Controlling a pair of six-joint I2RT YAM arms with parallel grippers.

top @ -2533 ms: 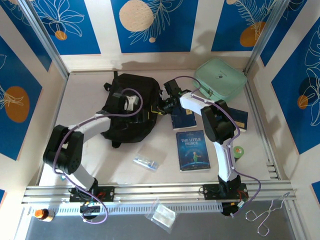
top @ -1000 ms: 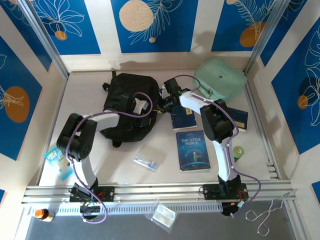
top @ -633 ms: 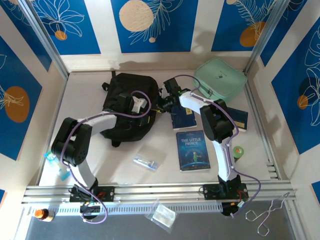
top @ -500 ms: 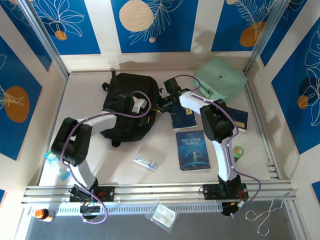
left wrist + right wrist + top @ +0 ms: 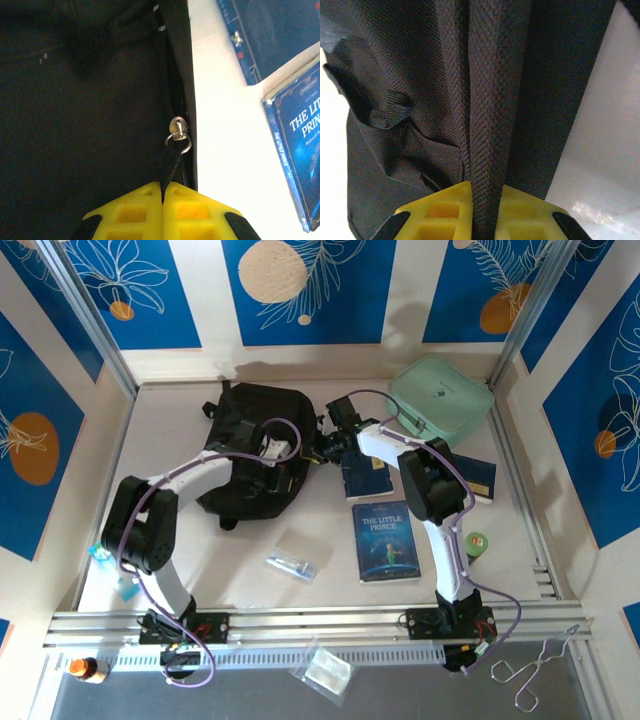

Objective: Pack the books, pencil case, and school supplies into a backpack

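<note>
– What's inside the backpack [image 5: 250, 455]?
– Can't tell. Ahead of both sets of fingers there's black fabric. The mint-green case [image 5: 440, 398], beyond the right gripper [image 5: 485, 192], is closed, so its contents are hidden.
– And the fingers?
– The left gripper [image 5: 162, 187] is pinched together on the black pull tab [image 5: 169, 162] hanging from the metal zip slider [image 5: 178, 131]. The right is clamped on a fold of the backpack's fabric.
– The rest?
– The Little Prince [image 5: 300, 145] and a smaller navy book [image 5: 265, 30] lie right of the left fingers, both cut off at the frame edge. The pencil case [image 5: 292, 562] lies well apart from both grippers, its contents too small to make out.
</note>
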